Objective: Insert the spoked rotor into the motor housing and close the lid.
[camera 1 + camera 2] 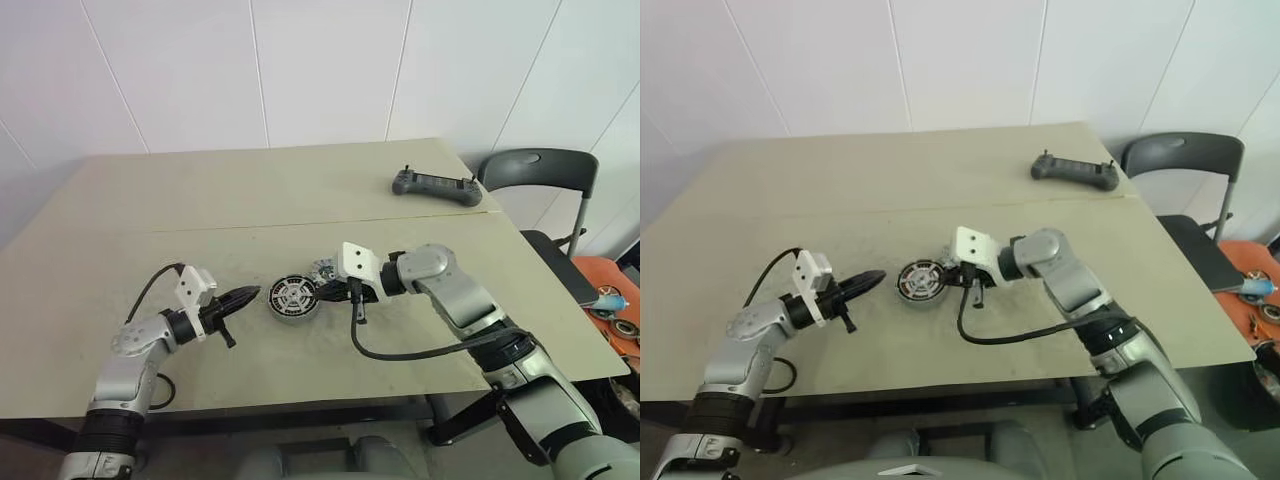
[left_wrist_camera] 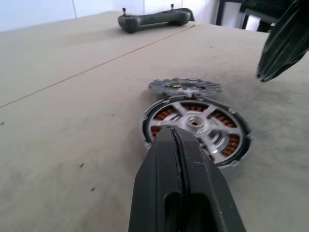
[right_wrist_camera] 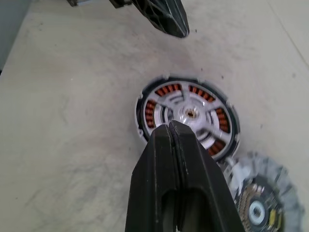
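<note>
The motor housing lies flat in the middle of the table, its copper windings showing through the silver spoked rotor that sits inside it. The grey notched lid lies on the table touching the housing's far right edge, partly tilted against it. My left gripper is shut and empty, its tip just left of the housing and pointing at it. My right gripper is shut with nothing in it, and hangs close over the housing's right rim, pointing left.
A dark handheld controller rests at the table's far right. A black chair stands beyond the right edge, with orange gear beside it. A seam runs across the table behind the parts.
</note>
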You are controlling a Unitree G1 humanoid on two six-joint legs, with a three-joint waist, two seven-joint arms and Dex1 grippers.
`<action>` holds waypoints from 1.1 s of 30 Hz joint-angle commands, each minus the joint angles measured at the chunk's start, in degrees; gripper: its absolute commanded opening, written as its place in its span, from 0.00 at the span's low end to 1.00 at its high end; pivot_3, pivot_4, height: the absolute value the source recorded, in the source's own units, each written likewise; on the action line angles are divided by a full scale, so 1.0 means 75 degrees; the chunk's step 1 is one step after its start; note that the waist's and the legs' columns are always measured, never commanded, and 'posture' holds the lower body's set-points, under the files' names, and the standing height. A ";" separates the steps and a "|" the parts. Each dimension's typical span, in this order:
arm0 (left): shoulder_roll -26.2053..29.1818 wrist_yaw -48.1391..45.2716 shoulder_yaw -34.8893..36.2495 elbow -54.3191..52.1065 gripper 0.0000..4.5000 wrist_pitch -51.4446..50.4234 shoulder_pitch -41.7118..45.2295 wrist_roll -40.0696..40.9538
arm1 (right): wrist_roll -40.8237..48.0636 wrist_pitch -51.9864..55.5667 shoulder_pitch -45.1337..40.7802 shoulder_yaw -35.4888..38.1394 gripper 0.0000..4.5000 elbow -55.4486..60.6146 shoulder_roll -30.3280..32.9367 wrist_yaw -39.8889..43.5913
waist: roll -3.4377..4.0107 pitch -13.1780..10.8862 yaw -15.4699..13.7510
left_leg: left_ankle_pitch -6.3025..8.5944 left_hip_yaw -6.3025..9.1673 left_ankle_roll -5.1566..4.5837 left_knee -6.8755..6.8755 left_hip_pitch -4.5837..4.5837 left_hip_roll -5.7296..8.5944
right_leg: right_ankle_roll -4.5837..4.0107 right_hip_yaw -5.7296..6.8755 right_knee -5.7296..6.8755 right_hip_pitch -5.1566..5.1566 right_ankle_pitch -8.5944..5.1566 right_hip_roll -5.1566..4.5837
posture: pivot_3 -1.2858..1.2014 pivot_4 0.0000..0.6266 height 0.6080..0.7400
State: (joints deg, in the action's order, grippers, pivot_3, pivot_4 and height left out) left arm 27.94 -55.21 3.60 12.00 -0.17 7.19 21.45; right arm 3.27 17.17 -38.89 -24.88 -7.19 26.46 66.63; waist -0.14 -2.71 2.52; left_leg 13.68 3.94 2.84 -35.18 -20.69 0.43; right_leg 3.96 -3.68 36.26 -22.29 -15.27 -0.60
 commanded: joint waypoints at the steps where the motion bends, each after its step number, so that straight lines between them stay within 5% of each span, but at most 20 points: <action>1: 0.0064 -0.0124 0.0228 0.0389 0.00 0.0522 0.0214 -0.0076 | -0.0497 -0.0542 -0.0480 -0.0232 0.21 -0.0148 0.0009 0.0035 | -0.0003 0.0001 -0.0002 | 0.0000 -0.0001 0.0000 0.0000 0.0000 0.0000 | 0.0000 0.0000 0.0000 0.0000 0.0000 0.0000 | 0.52 0.00 1.00; 9: -0.0091 0.0195 0.0134 0.0007 0.00 0.0335 0.0313 -0.0085 | -0.1232 -0.1251 -0.0540 -0.0746 0.79 -0.0685 -0.0021 0.0185 | -0.0007 0.0002 -0.0012 | 0.0000 0.0001 0.0000 0.0001 -0.0009 0.0000 | 0.0001 -0.0002 0.0000 -0.0005 0.0003 -0.0005 | 0.52 0.00 1.00; 33: -0.0103 0.0155 0.0164 -0.0028 0.00 0.0217 0.0358 -0.0044 | -0.1794 -0.1754 -0.0326 -0.0870 0.75 -0.1362 -0.0564 -0.0076 | -0.0008 0.0003 -0.0004 | 0.0000 0.0000 0.0000 0.0000 0.0003 -0.0001 | 0.0001 -0.0003 0.0010 0.0001 0.0004 -0.0001 | 0.52 0.00 1.00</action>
State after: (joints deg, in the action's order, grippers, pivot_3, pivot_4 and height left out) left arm 26.80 -54.34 3.78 12.74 1.49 9.28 20.85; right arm -10.03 5.01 -40.88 -31.61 -17.34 22.65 66.54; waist -0.19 -2.69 2.49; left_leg 13.68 3.94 2.84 -35.18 -20.66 0.43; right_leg 3.97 -3.70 36.34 -22.27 -15.24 -0.60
